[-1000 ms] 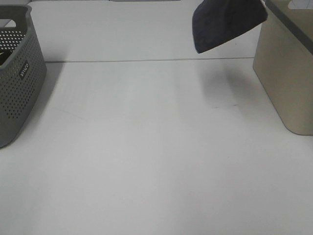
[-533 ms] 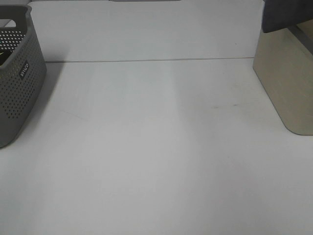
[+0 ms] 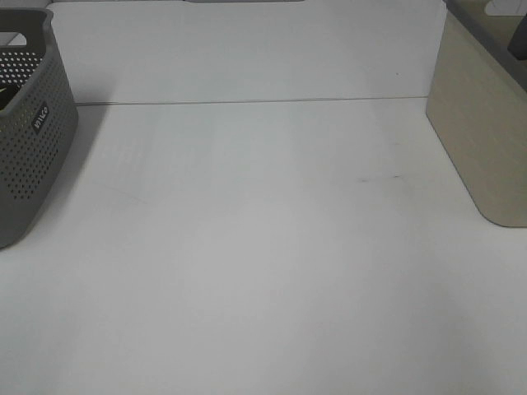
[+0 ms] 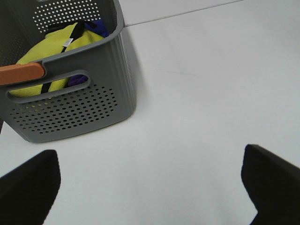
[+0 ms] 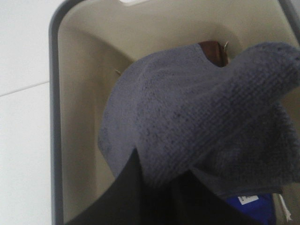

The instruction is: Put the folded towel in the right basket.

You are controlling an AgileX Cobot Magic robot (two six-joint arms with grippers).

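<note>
The folded towel [image 5: 206, 122] is grey-blue terry cloth. It hangs from my right gripper [image 5: 157, 187], which is shut on it, over the open mouth of the right basket [image 5: 79, 93], a beige bin with a grey rim. In the exterior high view this basket [image 3: 478, 140] stands at the right edge, and only a dark sliver of the towel [image 3: 519, 37] shows above it. My left gripper [image 4: 150, 183] is open and empty, high over the table beside the grey basket.
A grey perforated basket [image 3: 33, 123] stands at the left edge. The left wrist view shows it [image 4: 93, 108] holding yellow and purple cloths. A brown item [image 5: 213, 50] and a blue item [image 5: 255, 208] lie inside the right basket.
The towel has moved right, from above the back of the table to over the right basket, and has almost left the exterior high view.
</note>
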